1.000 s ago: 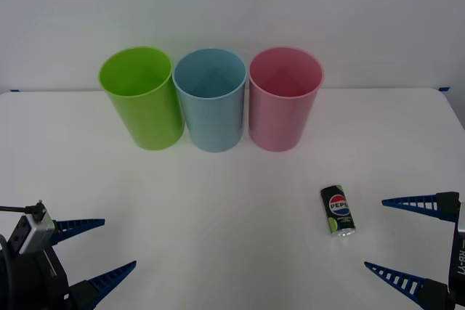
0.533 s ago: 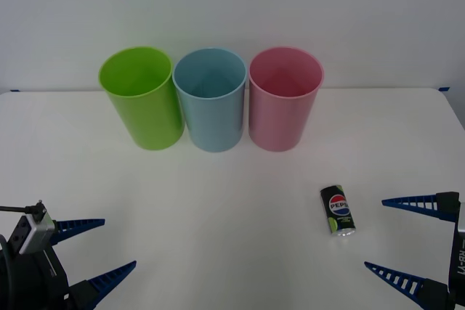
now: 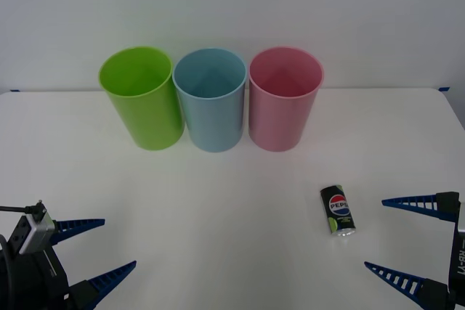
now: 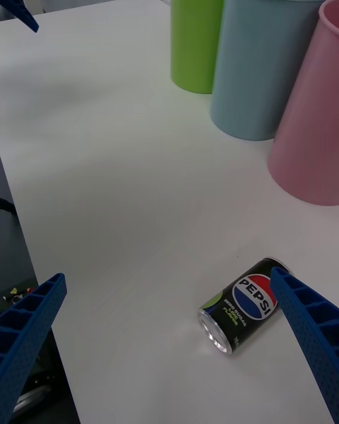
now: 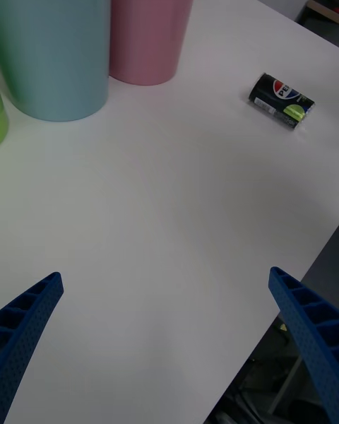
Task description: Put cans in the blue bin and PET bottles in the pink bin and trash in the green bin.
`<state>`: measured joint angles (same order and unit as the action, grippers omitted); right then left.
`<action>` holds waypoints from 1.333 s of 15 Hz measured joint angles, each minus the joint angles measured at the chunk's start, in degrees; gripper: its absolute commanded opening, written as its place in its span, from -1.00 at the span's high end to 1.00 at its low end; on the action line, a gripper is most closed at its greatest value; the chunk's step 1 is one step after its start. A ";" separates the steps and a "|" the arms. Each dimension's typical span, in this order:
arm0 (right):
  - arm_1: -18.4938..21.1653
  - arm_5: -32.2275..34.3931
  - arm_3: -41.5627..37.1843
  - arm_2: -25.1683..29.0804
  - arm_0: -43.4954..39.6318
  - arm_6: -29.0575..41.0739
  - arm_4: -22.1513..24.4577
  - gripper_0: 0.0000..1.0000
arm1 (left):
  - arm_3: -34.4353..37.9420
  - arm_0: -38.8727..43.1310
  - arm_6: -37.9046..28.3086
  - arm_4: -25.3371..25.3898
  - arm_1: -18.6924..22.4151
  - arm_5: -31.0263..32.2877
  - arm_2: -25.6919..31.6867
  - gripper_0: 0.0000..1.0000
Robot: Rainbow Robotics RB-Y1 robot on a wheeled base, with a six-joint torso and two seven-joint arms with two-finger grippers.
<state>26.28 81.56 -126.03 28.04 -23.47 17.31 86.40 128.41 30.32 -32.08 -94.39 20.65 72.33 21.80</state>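
A small black Pepsi can lies on its side on the white table, right of centre. At the back stand the green bin, the blue bin and the pink bin in a row, all upright. My right gripper hovers open just right of the can; in the right wrist view the can lies close to one finger. High over the table at the near left, my left gripper is open and holds nothing. PET bottles and trash are out of view.
The table's front edge runs close under both grippers. A white wall rises right behind the bins. In the left wrist view the can lies far across the bare tabletop from the blue bin and the pink bin.
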 measured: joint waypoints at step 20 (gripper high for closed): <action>1.06 -5.48 -14.50 1.52 0.87 36.36 15.49 -1.00 | 0.00 0.00 0.00 0.00 0.00 0.00 0.00 -1.00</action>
<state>27.34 76.08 -140.54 29.56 -22.60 53.68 101.89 128.41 30.32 -32.08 -94.39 20.65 72.33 21.80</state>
